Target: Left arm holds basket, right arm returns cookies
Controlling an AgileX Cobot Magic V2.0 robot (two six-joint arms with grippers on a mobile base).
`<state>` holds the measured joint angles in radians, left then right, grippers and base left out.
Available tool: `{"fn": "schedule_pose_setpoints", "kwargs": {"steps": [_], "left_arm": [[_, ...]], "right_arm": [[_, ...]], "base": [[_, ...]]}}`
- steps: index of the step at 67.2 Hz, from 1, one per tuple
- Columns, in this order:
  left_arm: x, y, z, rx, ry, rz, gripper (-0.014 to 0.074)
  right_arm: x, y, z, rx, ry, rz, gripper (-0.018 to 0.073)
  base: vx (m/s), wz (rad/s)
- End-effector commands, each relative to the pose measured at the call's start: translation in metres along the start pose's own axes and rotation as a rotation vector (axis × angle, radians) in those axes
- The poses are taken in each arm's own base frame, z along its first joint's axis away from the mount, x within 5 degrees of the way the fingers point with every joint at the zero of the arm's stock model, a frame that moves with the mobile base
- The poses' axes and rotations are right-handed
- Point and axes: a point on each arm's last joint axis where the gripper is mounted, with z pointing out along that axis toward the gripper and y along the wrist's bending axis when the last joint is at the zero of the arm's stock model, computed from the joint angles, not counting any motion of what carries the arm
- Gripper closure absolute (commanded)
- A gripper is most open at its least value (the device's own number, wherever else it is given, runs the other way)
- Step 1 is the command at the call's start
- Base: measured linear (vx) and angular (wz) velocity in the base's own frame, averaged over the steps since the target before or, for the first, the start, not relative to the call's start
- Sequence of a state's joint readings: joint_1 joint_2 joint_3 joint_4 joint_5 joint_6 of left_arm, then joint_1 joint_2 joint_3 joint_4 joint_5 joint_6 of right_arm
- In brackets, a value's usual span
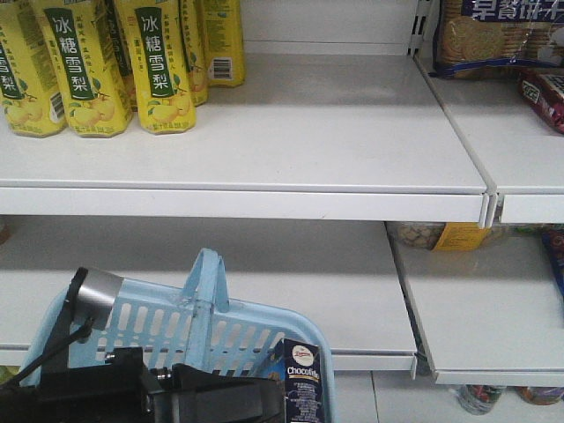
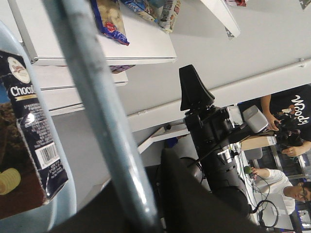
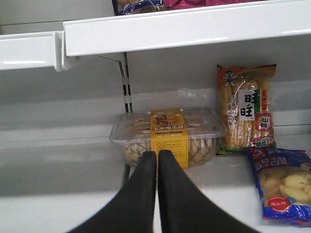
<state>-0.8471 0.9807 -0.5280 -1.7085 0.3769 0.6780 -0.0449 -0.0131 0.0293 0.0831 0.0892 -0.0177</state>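
**Item: cookies** (image 1: 302, 383). Dark navy "Chocofello" carton. It stands on end inside the basket (image 1: 150, 322), against the right wall at the near right corner. Its top edge is exposed and its lower part is sunk in the basket.

**Handling (judged):**
- Light, thin board, stiff along its length but easily dented by a hard pinch.
- Glossy print, so likely a little slick.
- Contents brittle.
- Best taken across the narrow thickness at the exposed upper end and lifted straight up, clear of the wall and the handle (image 1: 207, 282).

**Left gripper** (image 2: 148, 216). The handle runs straight down into it. It appears clamped on the hoop, carrying the basket in front of the lower shelf (image 1: 291, 291).

**Right gripper** (image 3: 157, 154). Fingers pressed together with nothing between them. It faces a clear tub (image 3: 167, 133) standing toward the back of the lower shelf, well apart from the carton.
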Motion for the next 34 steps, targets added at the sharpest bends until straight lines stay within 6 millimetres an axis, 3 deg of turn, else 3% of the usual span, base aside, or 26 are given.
{"fn": "schedule_pose_setpoints", "kwargs": {"steps": [1, 20, 30, 34], "left_arm": [[-0.004, -0.017, -0.004, 0.088, -0.009, -0.029, 0.0603], [-0.004, -0.017, -0.004, 0.088, -0.009, -0.029, 0.0603], [-0.004, -0.017, -0.004, 0.088, -0.009, -0.029, 0.0603], [-0.004, -0.017, -0.004, 0.088, -0.009, -0.029, 0.0603]], "right_arm": [[-0.006, 0.000, -0.001, 0.007, -0.074, -0.011, 0.0567], [-0.016, 0.000, -0.002, 0.005, -0.125, 0.012, 0.0566], [-0.058, 0.004, -0.009, -0.005, -0.159, 0.001, 0.0561], [-0.084, 0.006, -0.012, -0.005, -0.133, -0.027, 0.0561]], "base": [[0.00, 0.00], [0.00, 0.00], [0.00, 0.00], [0.00, 0.00]]}}
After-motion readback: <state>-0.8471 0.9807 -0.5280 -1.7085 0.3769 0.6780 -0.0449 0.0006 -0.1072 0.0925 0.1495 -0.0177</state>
